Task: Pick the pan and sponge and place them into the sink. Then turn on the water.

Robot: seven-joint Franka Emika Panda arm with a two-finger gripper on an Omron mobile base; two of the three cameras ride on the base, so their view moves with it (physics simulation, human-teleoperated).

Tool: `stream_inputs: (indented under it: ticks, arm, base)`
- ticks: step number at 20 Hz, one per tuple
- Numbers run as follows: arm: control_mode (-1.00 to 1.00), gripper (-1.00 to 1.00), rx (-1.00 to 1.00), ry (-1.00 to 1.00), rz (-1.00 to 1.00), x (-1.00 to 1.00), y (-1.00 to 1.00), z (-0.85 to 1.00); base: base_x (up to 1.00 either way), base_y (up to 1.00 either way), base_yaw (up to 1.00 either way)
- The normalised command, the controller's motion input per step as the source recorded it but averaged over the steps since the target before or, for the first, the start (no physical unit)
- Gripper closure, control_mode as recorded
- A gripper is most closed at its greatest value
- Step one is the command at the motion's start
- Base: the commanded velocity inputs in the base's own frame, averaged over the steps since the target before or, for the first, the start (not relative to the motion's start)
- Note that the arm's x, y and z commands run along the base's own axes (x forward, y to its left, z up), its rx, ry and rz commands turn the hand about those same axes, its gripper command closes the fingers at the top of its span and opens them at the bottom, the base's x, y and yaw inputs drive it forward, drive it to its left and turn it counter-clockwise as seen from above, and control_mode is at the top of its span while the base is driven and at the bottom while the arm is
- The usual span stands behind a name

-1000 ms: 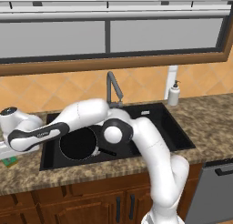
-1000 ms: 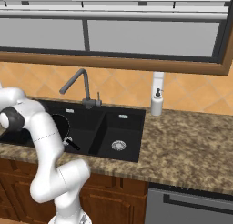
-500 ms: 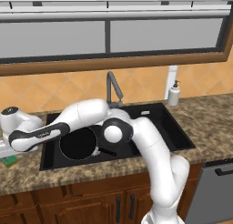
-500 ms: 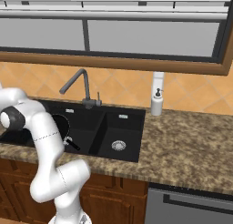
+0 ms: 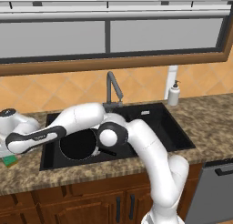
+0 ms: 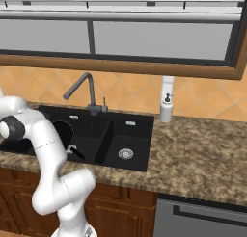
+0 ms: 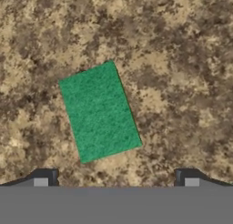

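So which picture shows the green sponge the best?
The hand view. It looks straight down on the sponge, so its whole green top shows, lying flat on the speckled counter. In the left base view just a small green corner peeks out under the robot's hand at the left edge.

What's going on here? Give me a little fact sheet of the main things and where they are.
Pan: round black frying pan lies in the wide basin of the black double sink
Sponge: green rectangular sponge lies flat on the speckled granite counter, left of the sink
Gripper: gripper open above the sponge, not touching
Faucet: dark grey faucet, no water running
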Motion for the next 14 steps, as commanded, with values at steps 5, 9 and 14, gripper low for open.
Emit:
stream_inputs:
  ticks: [5,9,14]
  arm:
    - [-1.0,-1.0,0.0,-0.01,0.0,0.12,0.19,0.0]
    - [-1.0,-1.0,0.0,0.0,0.0,0.13,0.07,-0.03]
    - [-1.0,-1.0,0.0,0.0,0.0,0.08,0.08,-0.05]
  base:
    - [0.0,0.0,0.0]
    - [0.0,0.0,0.0]
    - [0.0,0.0,0.0]
